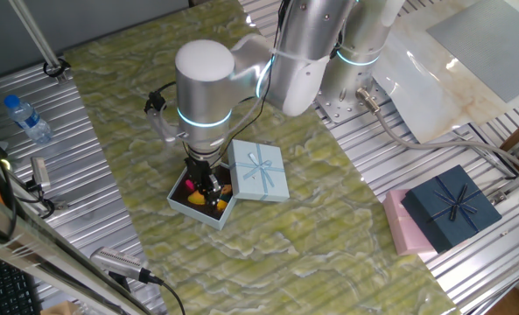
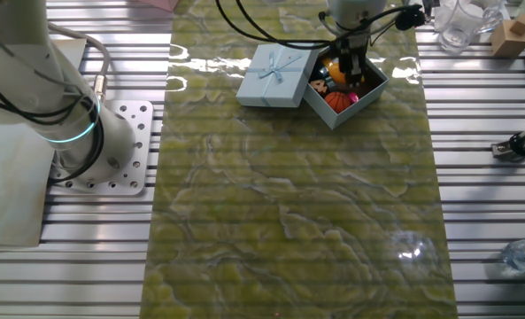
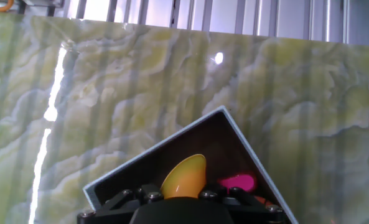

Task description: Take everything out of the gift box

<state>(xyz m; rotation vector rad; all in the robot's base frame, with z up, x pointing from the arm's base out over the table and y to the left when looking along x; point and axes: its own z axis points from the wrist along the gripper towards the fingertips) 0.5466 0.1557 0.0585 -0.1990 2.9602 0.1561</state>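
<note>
On the green marbled tabletop [image 1: 329,227] you have the gift box [image 1: 181,202], a small square pale-blue carton with a dark brown inside, standing open with one corner turned toward the arm's base. Its matching pale-blue lid [image 1: 260,170], topped with a ribbon bow, leans just beside it, one edge resting on the box's rim. From the other fixed view you can pick out the orange basketball [image 2: 335,101] near the front corner of the box, a magenta piece [image 2: 353,95] next to it, and a yellow-orange mango-like fruit [image 2: 334,68] further back; a few smaller yellow and orange bits sit low in the box but are too small to sort out. Your hand [image 1: 209,185] is lowered straight down into the box, fingers among the toys. In the hand view the yellow-orange fruit [image 3: 185,176] sits right at the fingertips, with the magenta piece [image 3: 238,183] just beside it against the brown floor, and the pale-blue rim [image 3: 240,130] runs to a point ahead. You cannot tell from any view how far apart the fingers stand, nor whether they actually press on the fruit, because the hand's own body hides the tips. Off to the side, on the ribbed metal, a dark navy box [image 1: 452,207] with a bow rests on a pink box [image 1: 401,225], well apart from the gift box.
</note>
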